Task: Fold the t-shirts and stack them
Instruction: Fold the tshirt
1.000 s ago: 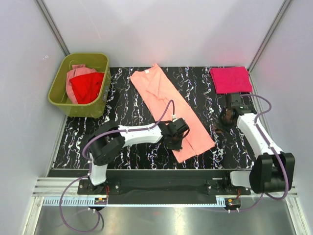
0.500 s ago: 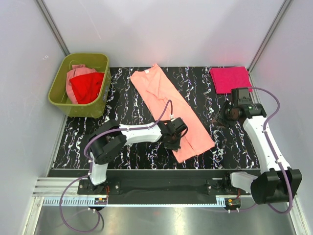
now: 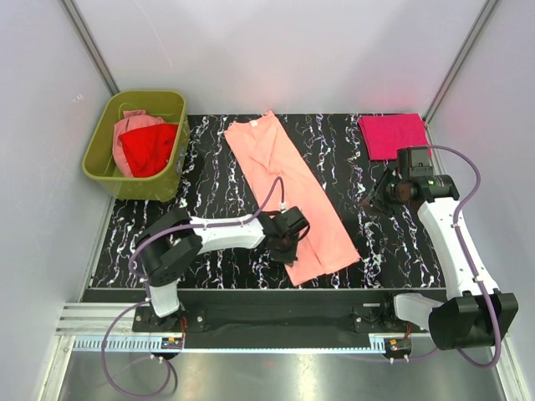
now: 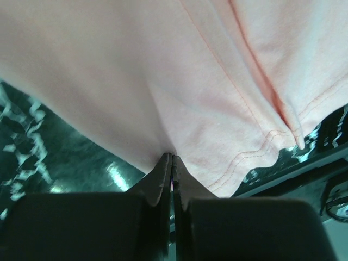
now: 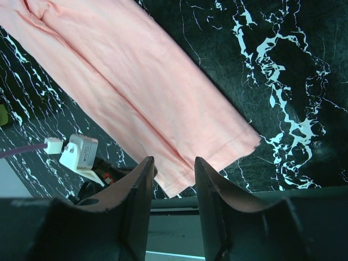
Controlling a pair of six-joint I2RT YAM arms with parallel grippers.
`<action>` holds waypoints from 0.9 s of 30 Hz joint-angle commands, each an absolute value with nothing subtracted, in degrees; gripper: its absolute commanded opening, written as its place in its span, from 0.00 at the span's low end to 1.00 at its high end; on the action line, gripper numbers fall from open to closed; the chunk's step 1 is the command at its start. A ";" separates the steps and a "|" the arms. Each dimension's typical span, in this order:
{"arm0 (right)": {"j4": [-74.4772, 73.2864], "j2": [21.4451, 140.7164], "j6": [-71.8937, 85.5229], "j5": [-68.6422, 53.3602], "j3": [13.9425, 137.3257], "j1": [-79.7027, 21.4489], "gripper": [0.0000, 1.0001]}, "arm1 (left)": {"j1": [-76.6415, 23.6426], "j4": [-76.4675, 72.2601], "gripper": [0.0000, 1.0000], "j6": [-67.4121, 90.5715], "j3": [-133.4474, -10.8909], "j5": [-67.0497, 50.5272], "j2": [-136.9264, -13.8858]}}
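The left gripper is clamped on the near edge of the salmon-peach t-shirt, spread as a long soft strip on the black marbled table (its stitched hem is shown only by the left wrist), the right gripper is held apart, and a crumpled red t-shirt and a dusty pink t-shirt are kept in the olive-green plastic bin.

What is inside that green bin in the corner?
The bin holds two crumpled shirts: a red shirt lying partly over a pink shirt. The bin's bottom, and anything beneath the shirts, is covered.
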State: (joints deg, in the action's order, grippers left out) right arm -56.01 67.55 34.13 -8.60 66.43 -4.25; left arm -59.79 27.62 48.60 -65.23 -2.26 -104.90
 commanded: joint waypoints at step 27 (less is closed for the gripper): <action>-35.77 88.07 29.79 -17.31 65.39 -11.43 0.47 | -28.49 38.67 0.17 36.74 -85.75 6.59 -104.37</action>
State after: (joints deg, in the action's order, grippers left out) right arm -37.54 89.84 31.20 -16.64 62.72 -11.42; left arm -30.28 38.98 40.10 -80.18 4.73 -97.34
